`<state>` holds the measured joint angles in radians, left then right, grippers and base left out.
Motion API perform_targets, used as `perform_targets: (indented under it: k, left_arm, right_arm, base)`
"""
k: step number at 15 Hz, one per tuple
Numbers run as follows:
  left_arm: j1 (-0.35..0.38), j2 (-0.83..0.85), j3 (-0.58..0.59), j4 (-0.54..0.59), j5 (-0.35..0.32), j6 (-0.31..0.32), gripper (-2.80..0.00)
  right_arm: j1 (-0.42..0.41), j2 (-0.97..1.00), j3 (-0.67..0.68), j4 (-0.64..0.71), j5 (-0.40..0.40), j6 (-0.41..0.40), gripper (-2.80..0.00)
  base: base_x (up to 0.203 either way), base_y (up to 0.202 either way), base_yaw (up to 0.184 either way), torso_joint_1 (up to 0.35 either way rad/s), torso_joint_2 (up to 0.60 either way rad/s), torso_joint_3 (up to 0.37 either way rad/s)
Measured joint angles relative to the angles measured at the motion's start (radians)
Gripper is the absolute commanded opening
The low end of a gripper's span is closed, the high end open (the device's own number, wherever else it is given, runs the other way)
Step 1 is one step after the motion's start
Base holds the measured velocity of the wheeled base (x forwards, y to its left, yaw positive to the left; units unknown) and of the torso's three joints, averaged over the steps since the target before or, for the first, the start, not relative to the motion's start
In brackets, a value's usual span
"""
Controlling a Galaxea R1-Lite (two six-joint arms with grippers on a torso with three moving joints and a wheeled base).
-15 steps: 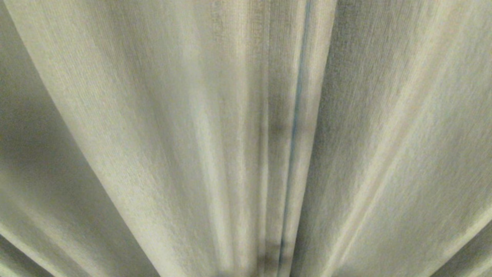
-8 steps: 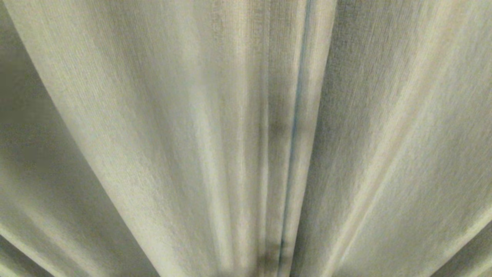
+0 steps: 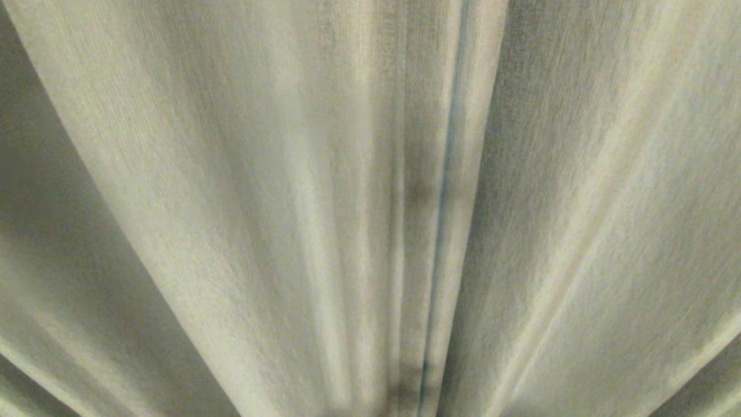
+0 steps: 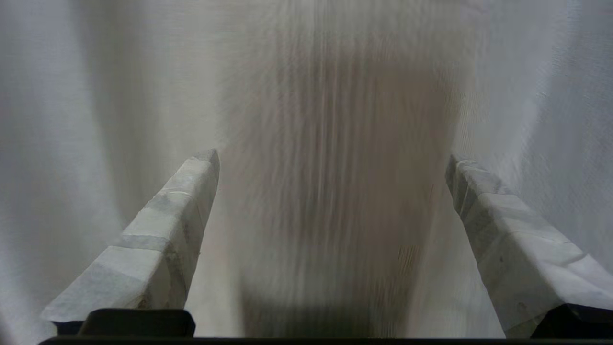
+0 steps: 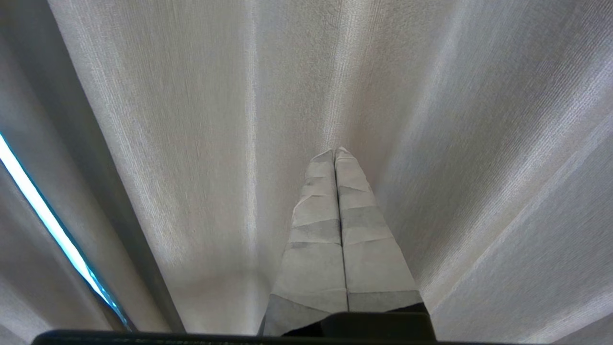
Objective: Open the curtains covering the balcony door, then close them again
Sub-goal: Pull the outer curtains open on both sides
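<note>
The cream-beige pleated curtains (image 3: 289, 202) fill the head view, drawn together, with a thin bluish seam line (image 3: 443, 202) where two panels meet. No arm shows in that view. In the left wrist view my left gripper (image 4: 333, 158) stands wide open close in front of a curtain fold (image 4: 330, 191), which lies between the two taped fingers (image 4: 163, 239) without being pinched. In the right wrist view my right gripper (image 5: 334, 152) is shut on nothing, its tips close to the curtain cloth (image 5: 191, 143). The balcony door is hidden behind the fabric.
A narrow bright blue-white slit (image 5: 43, 215) of daylight shows between curtain panels in the right wrist view. Fabric folds fill everything else in all three views.
The head view is unchanged over the last second; the curtains hang as before and no arm has entered it.
</note>
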<state>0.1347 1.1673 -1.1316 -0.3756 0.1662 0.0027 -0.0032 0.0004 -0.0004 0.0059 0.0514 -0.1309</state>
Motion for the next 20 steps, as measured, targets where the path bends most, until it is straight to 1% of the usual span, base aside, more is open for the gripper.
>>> perform_targets:
  k: [2, 4, 7, 8, 10, 13, 20]
  left_arm:
    - [0.001, 0.061, -0.057, -0.012, -0.013, -0.023, 0.00]
    - [0.003, 0.132, -0.121, -0.051, -0.035, -0.049, 0.00]
    - [0.013, 0.243, -0.228, -0.109, -0.075, -0.061, 0.00]
    - [0.016, 0.268, -0.252, -0.113, -0.079, -0.062, -2.80]
    - [0.018, 0.303, -0.279, -0.114, -0.082, -0.062, -2.80]
    - [0.017, 0.325, -0.288, -0.114, -0.085, -0.058, -2.80]
    - [0.021, 0.286, -0.288, -0.107, -0.084, -0.058, -2.80]
  right_arm:
    - [0.000, 0.000, 0.000, 0.000, 0.000, 0.000, -2.80]
    - [0.000, 0.000, 0.000, 0.000, 0.000, 0.000, -2.80]
    - [0.000, 0.000, 0.000, 0.000, 0.000, 0.000, -2.80]
    - [0.000, 0.000, 0.000, 0.000, 0.000, 0.000, -2.80]
    - [0.000, 0.000, 0.000, 0.000, 0.000, 0.000, -2.80]
    - [0.000, 0.000, 0.000, 0.000, 0.000, 0.000, -2.80]
    - [0.000, 0.000, 0.000, 0.000, 0.000, 0.000, -2.80]
  base:
    - [0.000, 0.000, 0.000, 0.000, 0.00, 0.000]
    - [0.000, 0.000, 0.000, 0.000, 0.00, 0.000]
    - [0.000, 0.000, 0.000, 0.000, 0.00, 0.000]
    - [0.000, 0.000, 0.000, 0.000, 0.00, 0.000]
    - [0.000, 0.000, 0.000, 0.000, 0.00, 0.000]
    - [0.000, 0.000, 0.000, 0.000, 0.00, 0.000]
    - [0.000, 0.000, 0.000, 0.000, 0.00, 0.000]
